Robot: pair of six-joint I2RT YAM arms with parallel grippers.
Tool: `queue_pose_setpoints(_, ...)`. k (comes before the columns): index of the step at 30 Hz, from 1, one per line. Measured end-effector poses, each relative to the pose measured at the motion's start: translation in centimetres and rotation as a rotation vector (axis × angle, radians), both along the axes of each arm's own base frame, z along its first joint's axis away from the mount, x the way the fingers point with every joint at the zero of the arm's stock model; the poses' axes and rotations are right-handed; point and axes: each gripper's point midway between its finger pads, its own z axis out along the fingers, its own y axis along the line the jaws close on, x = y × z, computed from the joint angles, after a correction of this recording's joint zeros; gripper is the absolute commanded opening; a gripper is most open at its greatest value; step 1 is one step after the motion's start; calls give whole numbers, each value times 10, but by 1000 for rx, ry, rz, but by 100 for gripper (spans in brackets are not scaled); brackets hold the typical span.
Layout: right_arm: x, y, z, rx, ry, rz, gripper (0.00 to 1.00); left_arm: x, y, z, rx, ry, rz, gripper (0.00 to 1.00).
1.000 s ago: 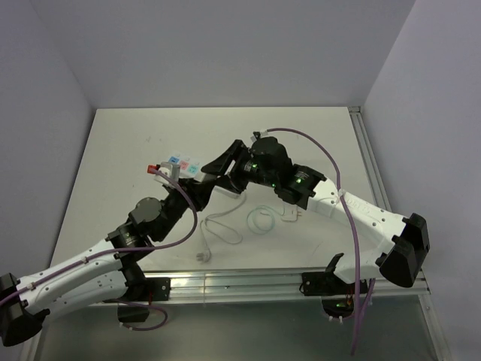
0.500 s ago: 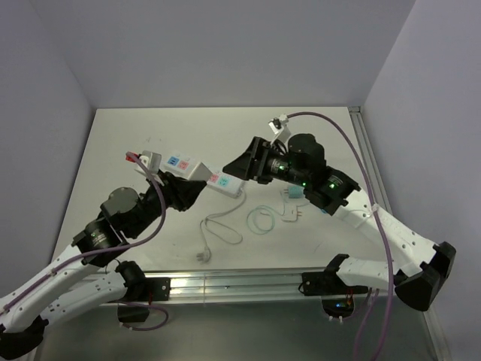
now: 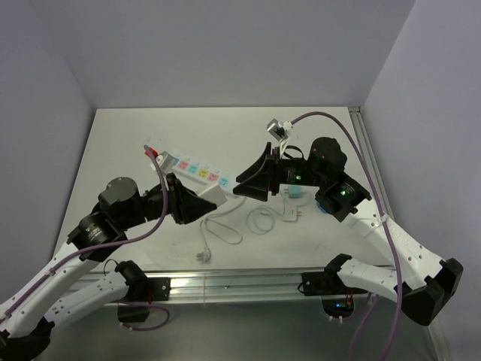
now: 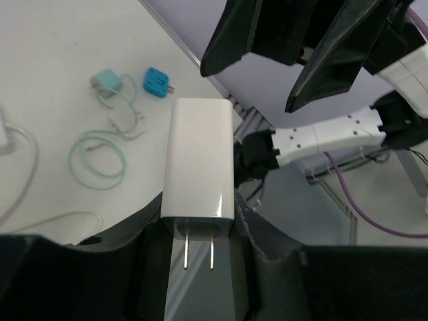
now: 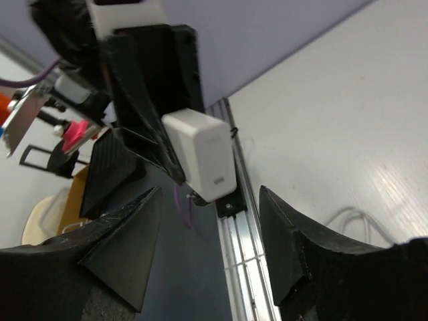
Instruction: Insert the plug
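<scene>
Left claw (image 4: 199,231) clamps the white plug (image 4: 199,160), lifted just beside the power strip (image 3: 197,171), prongs toward its own wrist. Right claw (image 3: 250,180) gapes empty opposite; a handover seems next, needing a square grasp.

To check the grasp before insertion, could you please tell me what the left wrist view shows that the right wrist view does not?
Only the left wrist view shows the prongs of the white charger, plus the teal adapter, blue adapter and teal cable on the table. Only the right wrist view shows the grey mark on the charger's far end. Both show the charger clamped in the left hand, and the right hand open.
</scene>
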Motion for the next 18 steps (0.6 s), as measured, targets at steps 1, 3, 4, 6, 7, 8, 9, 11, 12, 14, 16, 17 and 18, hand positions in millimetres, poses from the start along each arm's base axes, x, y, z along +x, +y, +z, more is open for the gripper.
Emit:
queue_pose_setpoints(1,-3,1,4,12,-17,20,65,-4,-3,-1,-1,13,-29,0)
queue_pose_setpoints(3,-10,3,11,37,-45,69,64,-11,-6,-2,-5,26,-78,0)
queue_pose_setpoints(4,-13,5,13,46,-56,88,63,-15,-7,-1,-10,30,-97,0)
queue_pose_setpoints(6,-16,10,14,50,-68,114,64,-22,-10,4,-30,32,-138,0)
queue_pose_setpoints(7,-19,14,13,43,-68,129,65,-25,-11,7,-40,29,-157,0)
queue_pose_setpoints(8,-20,17,12,39,-69,142,65,-27,-13,9,-52,25,-174,0)
queue_pose_setpoints(9,-21,20,12,37,-72,155,65,-29,-13,12,-62,26,-187,0)
queue_pose_setpoints(11,-24,24,9,32,-68,179,65,-33,-15,16,-77,21,-209,0)
queue_pose_setpoints(12,-26,26,7,30,-62,192,64,-34,-15,16,-79,20,-216,0)
queue_pose_setpoints(14,-28,27,6,32,-61,210,59,-34,-15,15,-79,24,-223,0)
queue_pose_setpoints(16,-31,28,7,36,-58,226,54,-34,-16,13,-81,29,-225,0)
queue_pose_setpoints(17,-32,28,8,39,-54,233,52,-34,-16,12,-81,33,-227,0)
queue_pose_setpoints(18,-34,28,9,45,-54,243,51,-35,-17,12,-82,37,-229,0)
